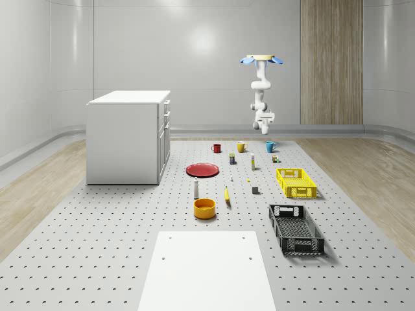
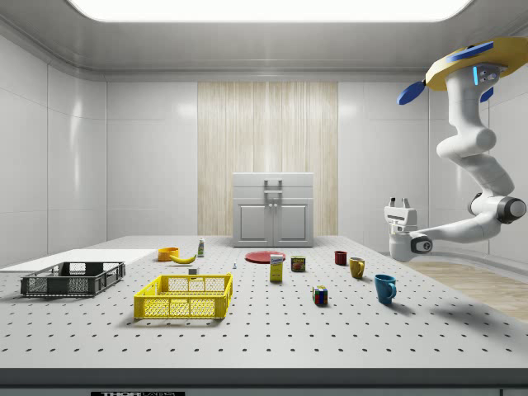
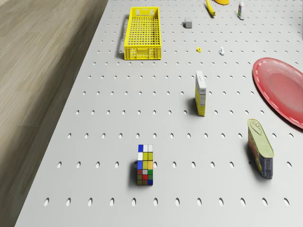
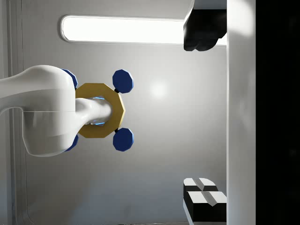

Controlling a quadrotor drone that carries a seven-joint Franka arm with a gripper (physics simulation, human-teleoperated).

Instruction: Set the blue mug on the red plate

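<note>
The blue mug (image 1: pixel 270 146) stands upright on the perforated floor at the far end of a row of mugs; it is also in the side view (image 2: pixel 384 288). The red plate (image 1: pixel 203 170) lies flat nearer the cabinet, and is seen too in the side view (image 2: pixel 265 256) and the drone view (image 3: pixel 281 90). The drone (image 1: pixel 262 59) hovers high above the blue mug's area. Its arm hangs down and bends back, so the gripper (image 2: pixel 402 201) points upward, well above the mug. The gripper (image 4: pixel 204 112) is open and holds nothing, facing the drone (image 4: pixel 100 110) and ceiling.
A red mug (image 1: pixel 216 148) and a yellow mug (image 1: pixel 241 146) stand beside the blue one. A Rubik's cube (image 3: pixel 145 164), a can (image 3: pixel 260 146), a small box (image 3: pixel 200 93), a yellow crate (image 1: pixel 296 182), a black crate (image 1: pixel 296 228), an orange bowl (image 1: pixel 204 208) and a white cabinet (image 1: pixel 126 136) are around.
</note>
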